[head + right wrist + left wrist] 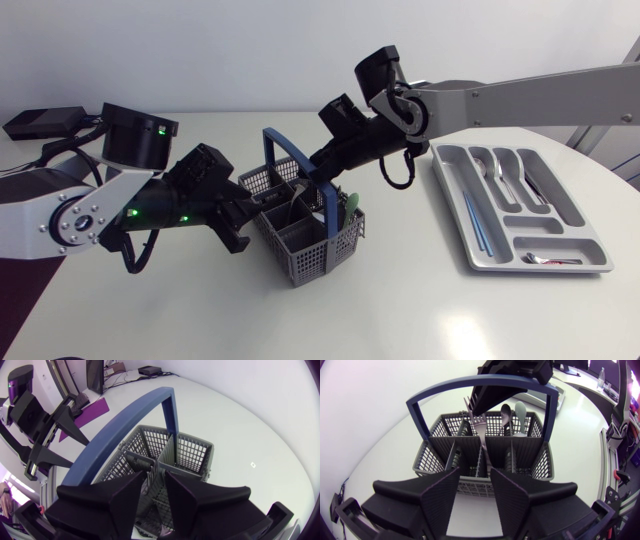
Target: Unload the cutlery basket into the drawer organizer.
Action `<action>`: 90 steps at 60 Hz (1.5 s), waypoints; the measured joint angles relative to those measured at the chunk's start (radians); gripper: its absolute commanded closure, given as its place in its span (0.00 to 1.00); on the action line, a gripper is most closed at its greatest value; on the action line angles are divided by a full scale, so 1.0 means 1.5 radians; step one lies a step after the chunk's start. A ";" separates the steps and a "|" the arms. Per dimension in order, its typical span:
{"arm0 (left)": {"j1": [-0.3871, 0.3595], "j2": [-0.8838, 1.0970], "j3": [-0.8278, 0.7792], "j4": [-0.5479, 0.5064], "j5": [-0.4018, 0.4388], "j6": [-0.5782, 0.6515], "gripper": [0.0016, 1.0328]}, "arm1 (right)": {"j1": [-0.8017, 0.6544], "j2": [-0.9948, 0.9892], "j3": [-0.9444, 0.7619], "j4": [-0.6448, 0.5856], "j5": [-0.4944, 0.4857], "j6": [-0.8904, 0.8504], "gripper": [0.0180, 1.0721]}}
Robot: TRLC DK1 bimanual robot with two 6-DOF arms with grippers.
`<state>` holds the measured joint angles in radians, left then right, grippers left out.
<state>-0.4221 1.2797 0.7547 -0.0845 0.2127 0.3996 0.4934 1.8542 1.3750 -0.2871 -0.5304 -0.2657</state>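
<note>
- Head: one basket [305, 262] mid-table, one organizer [548, 240] near it; our right gripper [305, 190] inside the basket.
- Left wrist: our left gripper [472, 492] released, at the basket wall; one fork [481, 427], two spoons [506, 411] upright.
- Right wrist: blue handle [125, 425] crowds us; we cannot tell the grasp.

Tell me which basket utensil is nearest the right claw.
The fork: its tines sit at the right claw, while the dark spoon and pale spoon stand aside.

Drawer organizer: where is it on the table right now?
Head view: the drawer organizer lies on the right side of the table, well apart from the cutlery basket at the centre.
</note>
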 measured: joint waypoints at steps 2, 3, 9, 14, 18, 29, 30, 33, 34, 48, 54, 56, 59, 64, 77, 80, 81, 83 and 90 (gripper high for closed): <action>0.000 0.000 0.000 0.000 0.000 0.000 0.56 | 0.002 0.001 0.001 0.003 0.009 0.000 0.82; 0.000 0.000 0.000 0.000 0.000 0.000 0.56 | 0.002 0.001 0.001 0.004 0.015 0.000 0.82; 0.000 0.000 0.000 0.001 0.000 0.000 0.56 | 0.006 0.005 0.007 0.004 0.025 0.003 0.88; 0.000 0.000 0.000 0.004 0.000 0.000 0.56 | 0.006 0.012 0.014 0.005 0.027 0.007 0.90; -0.003 0.000 0.000 0.005 0.000 0.000 0.56 | 0.005 0.013 0.016 0.006 0.029 0.010 0.91; -0.012 0.000 0.000 0.005 0.000 -0.005 0.56 | 0.001 0.012 0.009 0.031 0.023 0.013 0.91; -0.012 0.000 0.000 0.005 0.000 -0.005 0.56 | 0.001 0.011 0.008 0.034 0.021 0.014 0.91; -0.013 0.000 0.000 0.005 0.000 -0.005 0.56 | -0.003 0.009 0.003 0.040 0.014 0.016 0.91; -0.013 0.000 0.000 0.005 0.000 -0.005 0.56 | -0.004 0.008 0.001 0.042 0.010 0.018 0.91; -0.014 0.000 0.000 0.005 0.000 -0.005 0.56 | -0.039 -0.026 -0.014 0.041 -0.044 0.038 0.91; -0.021 0.000 0.000 0.005 0.000 -0.005 0.56 | -0.056 -0.063 -0.018 0.042 -0.060 0.045 0.91; -0.022 0.000 0.000 0.005 0.000 -0.005 0.56 | -0.062 -0.079 -0.022 0.042 -0.063 0.049 0.91; -0.025 0.000 0.000 0.005 0.000 -0.005 0.56 | -0.070 -0.098 -0.027 0.043 -0.068 0.054 0.91; -0.028 0.000 0.000 0.004 0.000 -0.005 0.54 | -0.096 -0.132 -0.036 0.044 -0.083 0.061 0.91; -0.049 -0.004 0.018 -0.026 -0.001 -0.010 0.49 | -0.198 -0.205 -0.068 0.045 -0.126 0.071 0.90; -0.059 -0.004 0.033 -0.033 -0.001 -0.012 0.49 | -0.224 -0.229 -0.080 0.045 -0.139 0.071 0.90; -0.062 -0.004 0.037 -0.034 0.000 -0.013 0.48 | -0.231 -0.236 -0.083 0.045 -0.142 0.071 0.90; -0.070 -0.004 0.047 -0.037 0.000 -0.018 0.47 | -0.245 -0.251 -0.090 0.045 -0.152 0.070 0.90; -0.101 -0.004 0.089 -0.055 0.000 -0.036 0.45 | -0.298 -0.308 -0.111 0.044 -0.199 0.070 0.90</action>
<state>-0.5739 1.2743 0.8886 -0.1677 0.2123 0.3462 0.0460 1.3918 1.2083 -0.2207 -0.8291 -0.1604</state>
